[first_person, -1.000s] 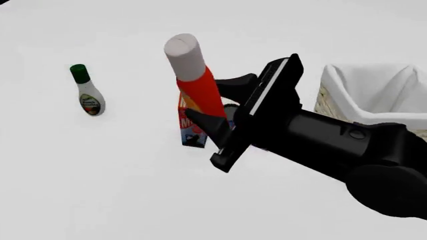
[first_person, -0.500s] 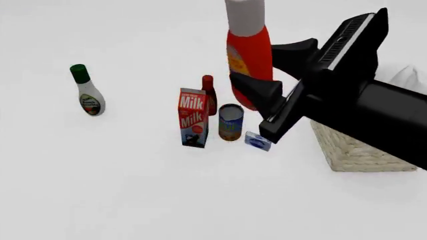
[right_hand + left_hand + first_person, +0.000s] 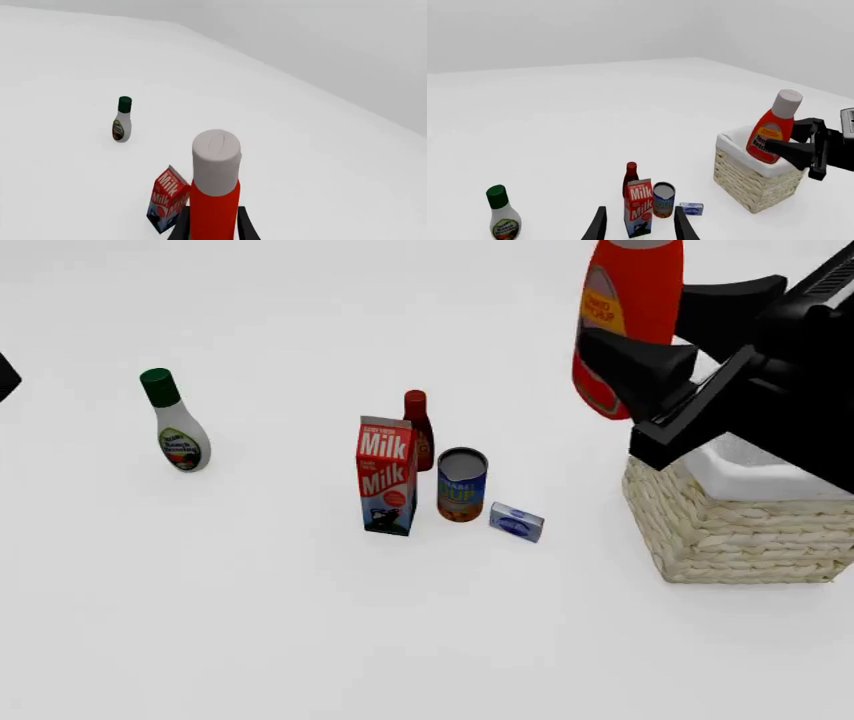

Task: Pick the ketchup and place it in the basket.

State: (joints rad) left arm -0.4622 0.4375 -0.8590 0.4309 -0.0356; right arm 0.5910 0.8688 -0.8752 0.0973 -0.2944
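My right gripper (image 3: 681, 335) is shut on the ketchup (image 3: 625, 320), a bright red bottle with an orange-yellow label. It holds the bottle upright in the air above the near left edge of the wicker basket (image 3: 727, 530). The left wrist view shows the ketchup (image 3: 770, 131), with its white cap, at the basket's (image 3: 750, 180) rim, held by the right gripper (image 3: 800, 142). The right wrist view shows the bottle (image 3: 215, 200) between the fingers. My left gripper (image 3: 639, 226) is open and empty, high above the table.
A milk carton (image 3: 386, 476), a slim dark red bottle (image 3: 418, 428), a can (image 3: 462, 484) and a small blue box (image 3: 515, 521) stand in a cluster at the middle. A white bottle with a green cap (image 3: 174, 422) stands at the left.
My right gripper has lifted the ketchup from beside the milk carton and carried it up and right, to above the basket's edge.
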